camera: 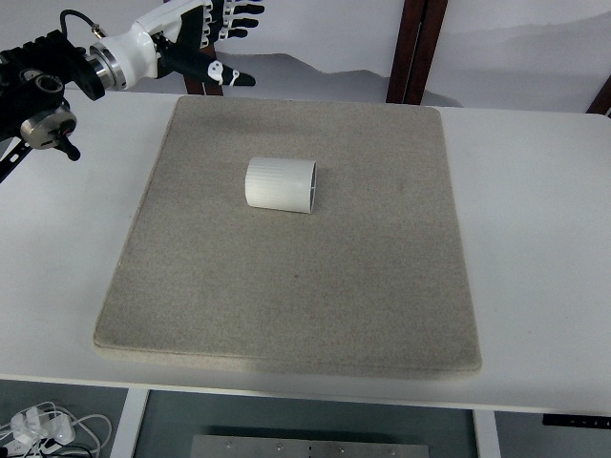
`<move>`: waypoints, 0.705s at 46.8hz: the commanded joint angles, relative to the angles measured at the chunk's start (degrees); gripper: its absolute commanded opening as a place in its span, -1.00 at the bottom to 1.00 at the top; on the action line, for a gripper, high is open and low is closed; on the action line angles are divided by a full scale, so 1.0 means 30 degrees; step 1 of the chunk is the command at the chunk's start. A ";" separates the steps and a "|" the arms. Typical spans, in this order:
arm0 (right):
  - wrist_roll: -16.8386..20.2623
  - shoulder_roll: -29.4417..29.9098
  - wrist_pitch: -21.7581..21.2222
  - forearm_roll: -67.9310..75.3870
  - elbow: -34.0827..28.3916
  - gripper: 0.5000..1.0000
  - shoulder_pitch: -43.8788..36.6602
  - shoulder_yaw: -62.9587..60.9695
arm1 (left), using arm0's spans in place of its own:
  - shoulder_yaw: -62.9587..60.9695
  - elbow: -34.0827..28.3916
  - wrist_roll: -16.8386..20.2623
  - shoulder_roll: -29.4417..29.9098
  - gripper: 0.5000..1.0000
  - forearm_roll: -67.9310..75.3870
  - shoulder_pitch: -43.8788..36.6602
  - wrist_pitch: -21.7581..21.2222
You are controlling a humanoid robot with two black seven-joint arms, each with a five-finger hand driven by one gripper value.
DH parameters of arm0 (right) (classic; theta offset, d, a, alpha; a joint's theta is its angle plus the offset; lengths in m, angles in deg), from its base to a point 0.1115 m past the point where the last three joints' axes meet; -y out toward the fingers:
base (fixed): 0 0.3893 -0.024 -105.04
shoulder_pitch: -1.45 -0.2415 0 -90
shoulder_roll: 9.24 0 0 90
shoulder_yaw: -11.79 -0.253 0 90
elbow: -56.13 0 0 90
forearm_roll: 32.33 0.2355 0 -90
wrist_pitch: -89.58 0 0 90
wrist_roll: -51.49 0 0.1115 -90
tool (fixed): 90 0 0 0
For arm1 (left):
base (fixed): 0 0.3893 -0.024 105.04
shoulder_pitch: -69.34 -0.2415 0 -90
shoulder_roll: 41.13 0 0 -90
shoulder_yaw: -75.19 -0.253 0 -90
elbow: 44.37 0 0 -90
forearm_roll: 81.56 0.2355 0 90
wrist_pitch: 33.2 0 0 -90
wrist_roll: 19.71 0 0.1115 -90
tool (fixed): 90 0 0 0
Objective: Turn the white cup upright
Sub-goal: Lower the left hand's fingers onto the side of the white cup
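A white ribbed cup [281,185] lies on its side on the grey felt mat [296,286], in the mat's upper middle, its mouth facing right. My left hand [212,38] is raised at the top left, beyond the mat's far left corner and well apart from the cup. Its fingers are spread and hold nothing. My right arm does not show.
The mat lies on a white table [535,239]. A dark wooden post [412,48] stands behind the table's far edge. White cables [43,427] lie on the floor at the bottom left.
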 commanded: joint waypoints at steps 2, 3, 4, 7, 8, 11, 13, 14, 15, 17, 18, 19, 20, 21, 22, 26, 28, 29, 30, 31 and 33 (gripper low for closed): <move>0.0001 0.0000 -0.0001 0.0000 0.0000 0.81 0.0003 0.0000 | -0.0615 0.1767 -0.0126 0.0828 1.00 0.2130 -0.0121 -0.0019; 0.0001 0.0000 -0.0001 0.0000 0.0000 0.81 0.0003 0.0000 | -0.0820 0.2061 -0.0184 0.0975 1.00 0.2481 -0.0092 -0.0019; 0.0001 0.0000 -0.0001 0.0000 0.0000 0.81 0.0003 0.0000 | -0.0996 0.2383 -0.0243 0.1121 1.00 0.2745 -0.0092 -0.0048; 0.0001 0.0000 -0.0001 0.0000 0.0000 0.81 0.0003 0.0000 | -0.1407 0.3320 -0.0856 0.1444 1.00 0.3595 -0.0063 -0.0078; 0.0001 0.0000 -0.0001 0.0000 0.0000 0.81 0.0003 0.0000 | -0.1466 0.3642 -0.1206 0.1561 1.00 0.3801 -0.0034 -0.0077; 0.0001 0.0000 -0.0001 0.0000 0.0000 0.81 0.0003 0.0000 | -0.1466 0.4726 -0.2378 0.1942 1.00 0.4125 -0.0033 -0.0078; 0.0001 0.0000 -0.0001 0.0000 0.0000 0.81 0.0003 0.0000 | -0.1437 0.5487 -0.3198 0.2118 1.00 0.4125 -0.0004 -0.0107; 0.0001 0.0000 -0.0001 0.0000 0.0000 0.81 0.0003 0.0000 | -0.1437 0.5868 -0.3608 0.2206 1.00 0.4125 0.0025 -0.0107; 0.0001 0.0000 -0.0001 0.0000 0.0000 0.81 0.0003 0.0000 | -0.1437 0.6249 -0.4076 0.2265 1.00 0.4125 0.0054 -0.0136; 0.0001 0.0000 -0.0001 0.0000 0.0000 0.81 0.0003 0.0000 | -0.1408 0.6807 -0.4839 0.2324 1.00 0.4125 0.0113 -0.0252; 0.0001 0.0000 -0.0001 0.0000 0.0000 0.81 0.0003 0.0000 | -0.1437 0.6984 -0.5162 0.2324 1.00 0.4125 0.0142 -0.0369; 0.0001 0.0000 -0.0001 0.0000 0.0000 0.81 0.0003 0.0000 | -0.1437 0.7102 -0.5484 0.2324 1.00 0.4154 0.0171 -0.0486; 0.0001 0.0000 -0.0001 0.0000 0.0000 0.81 0.0003 0.0000 | -0.1437 0.7190 -0.5806 0.2266 1.00 0.4154 0.0230 -0.0633; 0.0001 0.0000 -0.0001 0.0000 0.0000 0.81 0.0003 0.0000 | -0.1437 0.7220 -0.6042 0.2236 1.00 0.4154 0.0288 -0.0721; 0.0001 0.0000 -0.0001 0.0000 0.0000 0.81 0.0003 0.0000 | -0.1437 0.7220 -0.6276 0.2149 1.00 0.4183 0.0405 -0.0751; 0.0001 0.0000 -0.0001 0.0000 0.0000 0.81 0.0003 0.0000 | -0.1496 0.7191 -0.6892 0.2031 1.00 0.4271 0.0699 -0.0781; 0.0001 0.0000 -0.0001 0.0000 0.0000 0.81 0.0003 0.0000 | -0.1525 0.7161 -0.7098 0.1972 1.00 0.4504 0.0757 -0.0781; 0.0001 0.0000 -0.0001 0.0000 0.0000 0.81 0.0003 0.0000 | -0.1525 0.7161 -0.7186 0.1972 1.00 0.4680 0.0758 -0.0781; 0.0001 0.0000 -0.0001 0.0000 0.0000 0.81 0.0003 0.0000 | -0.1525 0.7161 -0.7245 0.1914 1.00 0.4885 0.0787 -0.0781; 0.0001 0.0000 -0.0001 0.0000 0.0000 0.81 0.0003 0.0000 | -0.1525 0.7132 -0.7303 0.1856 1.00 0.5119 0.0845 -0.0781; 0.0001 0.0000 -0.0001 0.0000 0.0000 0.81 0.0003 0.0000 | -0.1554 0.7103 -0.7333 0.1738 1.00 0.5559 0.0933 -0.0751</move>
